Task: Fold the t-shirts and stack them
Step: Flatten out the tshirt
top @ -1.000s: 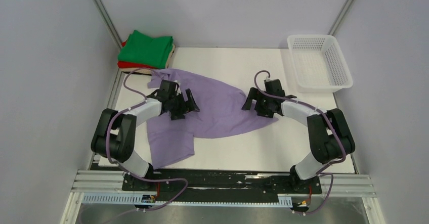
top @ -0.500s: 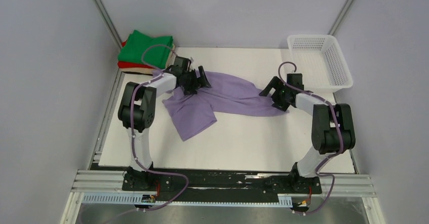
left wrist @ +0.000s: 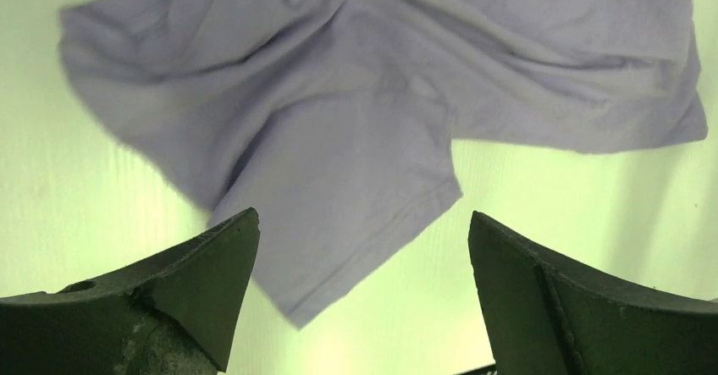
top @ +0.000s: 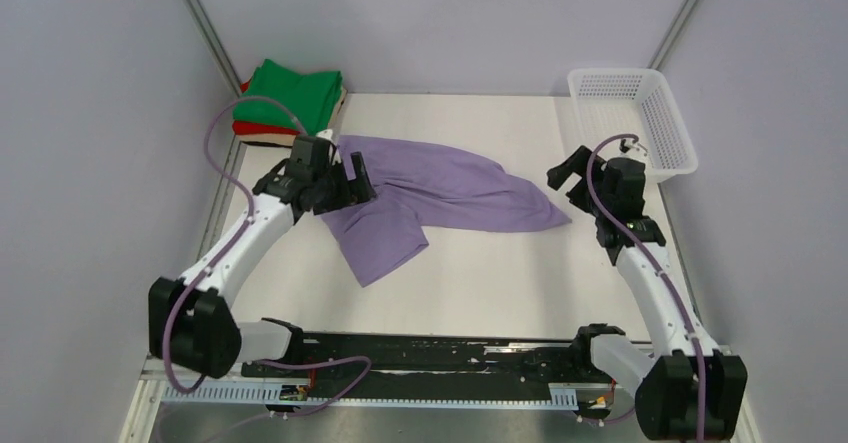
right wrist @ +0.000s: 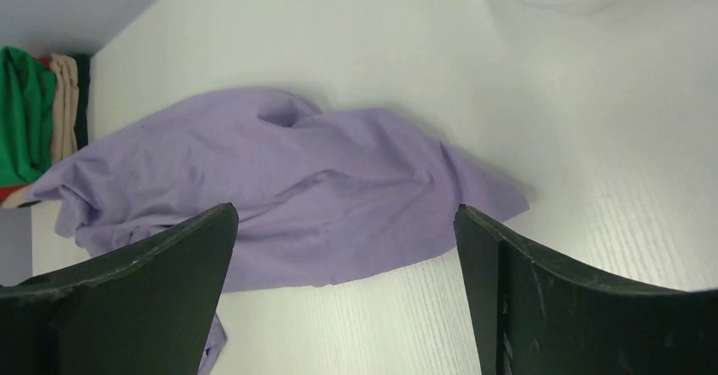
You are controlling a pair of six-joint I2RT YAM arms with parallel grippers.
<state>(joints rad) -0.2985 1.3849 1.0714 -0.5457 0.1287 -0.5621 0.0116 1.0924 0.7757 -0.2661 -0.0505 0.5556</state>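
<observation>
Sprawling unfolded across the white table [top: 480,283], a lavender t-shirt [top: 440,185] lies between two open-jawed arms.

A folded green t-shirt [top: 295,93] tops the far-left pile. The left gripper [top: 350,178] hovers above the lavender shirt's broad left end, fingers apart. The shirt's long axis runs left to right and tapers toward the right gripper [top: 565,171], which is spread wide and empty.

Soft matt cloth shirt [top: 450,188], plastic mesh basket [top: 665,128]
</observation>
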